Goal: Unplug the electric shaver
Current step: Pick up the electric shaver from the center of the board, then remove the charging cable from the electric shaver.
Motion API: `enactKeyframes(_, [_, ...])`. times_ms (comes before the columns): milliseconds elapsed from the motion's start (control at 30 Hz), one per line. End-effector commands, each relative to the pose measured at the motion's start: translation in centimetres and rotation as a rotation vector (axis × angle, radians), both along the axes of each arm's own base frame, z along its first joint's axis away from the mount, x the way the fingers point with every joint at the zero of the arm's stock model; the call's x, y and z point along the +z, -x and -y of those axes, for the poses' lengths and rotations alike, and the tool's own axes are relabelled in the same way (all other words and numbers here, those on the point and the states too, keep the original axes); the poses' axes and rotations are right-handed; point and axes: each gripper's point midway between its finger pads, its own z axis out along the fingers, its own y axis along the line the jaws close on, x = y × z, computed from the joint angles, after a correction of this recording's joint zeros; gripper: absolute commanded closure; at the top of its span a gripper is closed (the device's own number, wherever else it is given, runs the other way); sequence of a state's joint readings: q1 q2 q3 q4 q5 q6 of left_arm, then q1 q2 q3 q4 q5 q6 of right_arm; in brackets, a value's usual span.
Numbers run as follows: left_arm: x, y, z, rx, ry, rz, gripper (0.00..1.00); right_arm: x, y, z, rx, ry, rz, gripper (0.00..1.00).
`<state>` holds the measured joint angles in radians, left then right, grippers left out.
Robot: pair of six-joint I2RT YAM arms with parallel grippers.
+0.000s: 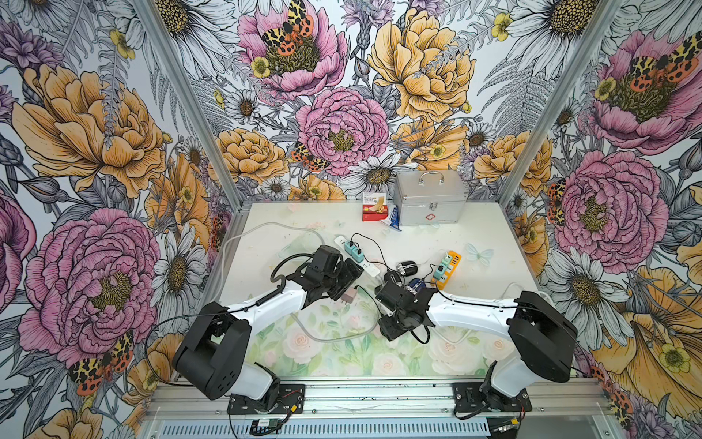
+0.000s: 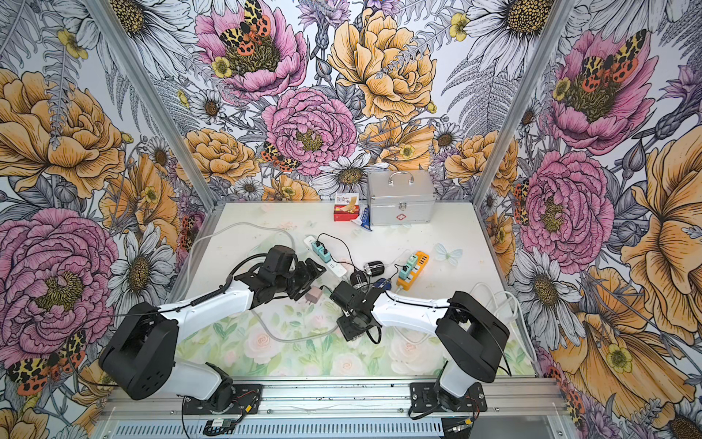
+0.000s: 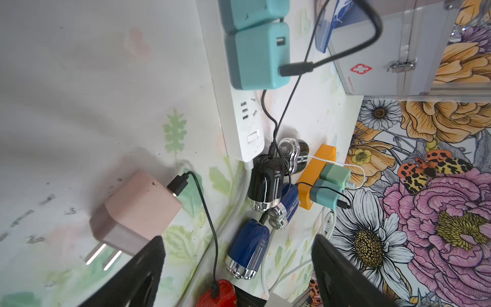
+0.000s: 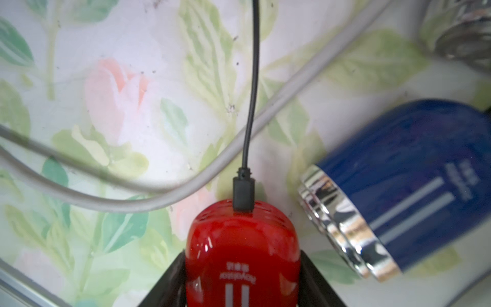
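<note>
The red electric shaver is held between the fingers of my right gripper, which is shut on its body. A black cable runs from the shaver, with its plug seated in the shaver's end. The cable's other end sits in a pink charger, which lies on its side on the table with its two prongs bare, off the white power strip. My left gripper hangs open just above it, holding nothing; the charger lies beside one finger.
A blue shaver, a black shaver and others lie clustered between the white strip and an orange power strip. Teal chargers sit in the white strip. A metal first-aid case and a bandage box stand at the back.
</note>
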<state>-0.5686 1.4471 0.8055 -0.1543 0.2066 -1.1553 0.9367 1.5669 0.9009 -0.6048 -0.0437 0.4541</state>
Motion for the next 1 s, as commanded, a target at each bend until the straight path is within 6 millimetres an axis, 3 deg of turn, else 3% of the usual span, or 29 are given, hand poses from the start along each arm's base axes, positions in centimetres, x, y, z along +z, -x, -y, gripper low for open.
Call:
enactKeyframes(0, [1.1, 0.7, 1.0, -0.018, 0.079, 0.016, 0.16, 2.8, 0.0, -1.5, 0.082, -0.105, 0.058, 0.60])
enactKeyframes(133, [0.3, 1.9, 1.1, -0.028, 0.100, -0.008, 0.20, 4.2, 0.2, -2.4, 0.134, -0.173, 0.080, 0.60])
enactKeyframes(367, [-0.1, 3.8, 0.7, -0.025, 0.144, -0.027, 0.23, 4.4, 0.3, -4.0, 0.192, -0.225, 0.055, 0.60])
enactKeyframes(600, [-0.6, 4.5, 1.3, -0.057, 0.160, -0.040, 0.24, 5.3, -0.1, -4.9, 0.208, -0.264, 0.056, 0.61])
enactKeyframes(967, [-1.5, 4.7, 3.7, -0.143, 0.216, -0.080, 0.33, 6.6, -0.8, -4.6, 0.176, -0.292, 0.080, 0.62])
